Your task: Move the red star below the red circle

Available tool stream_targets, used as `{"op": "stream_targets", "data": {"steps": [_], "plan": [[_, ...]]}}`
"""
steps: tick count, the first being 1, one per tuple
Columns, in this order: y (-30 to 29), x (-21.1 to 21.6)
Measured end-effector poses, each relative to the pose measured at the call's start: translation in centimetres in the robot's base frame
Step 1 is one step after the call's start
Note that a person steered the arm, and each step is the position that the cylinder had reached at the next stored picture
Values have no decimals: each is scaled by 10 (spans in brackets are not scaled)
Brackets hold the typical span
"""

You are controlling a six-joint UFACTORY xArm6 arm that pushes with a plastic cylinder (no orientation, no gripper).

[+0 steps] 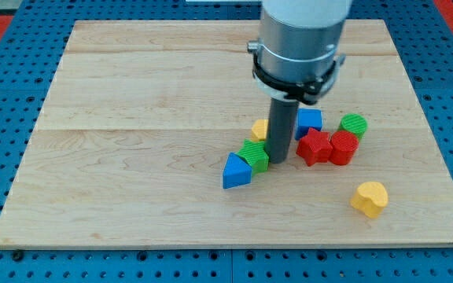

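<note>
The red star [314, 146] lies right of the board's middle, touching the red circle [344, 148] on its right side. My tip [279, 161] rests on the board just left of the red star, between it and the green block [253, 154]. The rod rises to the grey arm body at the view's top.
A blue triangular block [236, 171] touches the green block's lower left. A yellow block [260, 129] peeks from behind the rod. A blue block [309, 120] and a green round block [353, 125] sit above the red pair. A yellow heart [369, 198] lies lower right.
</note>
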State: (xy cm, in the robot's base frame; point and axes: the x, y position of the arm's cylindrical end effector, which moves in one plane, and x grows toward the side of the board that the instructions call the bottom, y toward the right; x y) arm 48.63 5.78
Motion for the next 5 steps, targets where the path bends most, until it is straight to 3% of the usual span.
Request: {"op": "stream_targets", "data": {"steps": [1,2,3,5], "plan": [[-17,-15],[33,-26],[42,-19],[67,33]]}}
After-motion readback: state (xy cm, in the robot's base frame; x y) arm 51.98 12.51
